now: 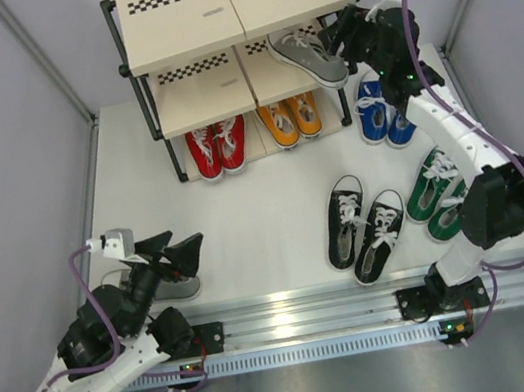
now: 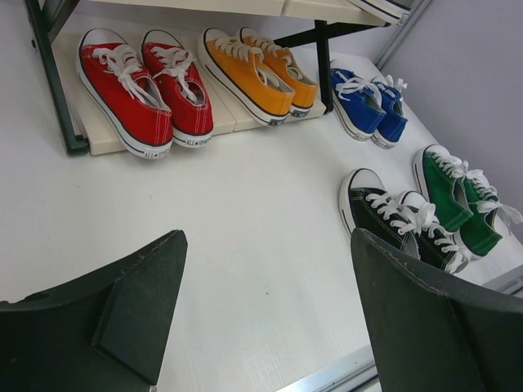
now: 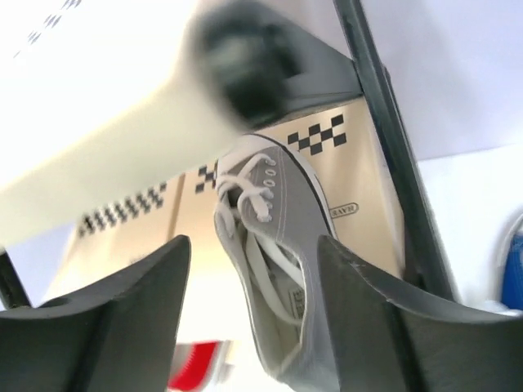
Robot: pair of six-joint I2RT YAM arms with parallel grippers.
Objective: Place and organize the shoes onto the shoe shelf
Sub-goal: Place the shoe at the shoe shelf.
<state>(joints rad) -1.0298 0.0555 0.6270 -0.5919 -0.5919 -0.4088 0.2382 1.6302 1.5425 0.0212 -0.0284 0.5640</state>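
The shoe shelf (image 1: pixel 180 17) stands at the back. A grey shoe (image 1: pixel 303 52) lies on its middle board at the right. My right gripper (image 1: pixel 348 39) is at the shoe's heel, open, with the grey shoe (image 3: pixel 278 245) between its spread fingers. Red shoes (image 1: pixel 218 146) and orange shoes (image 1: pixel 291 118) sit on the bottom board. Blue (image 1: pixel 381 112), green (image 1: pixel 441 193) and black (image 1: pixel 364 227) pairs lie on the table. My left gripper (image 1: pixel 175 247) hangs open and empty over the table (image 2: pixel 245 212), beside a second grey shoe (image 1: pixel 179 288) that my arm partly hides.
White walls close in the table on the left, right and back. A metal rail (image 1: pixel 363 305) with both arm bases runs along the near edge. The shelf's black post (image 3: pixel 392 147) stands just right of my right fingers.
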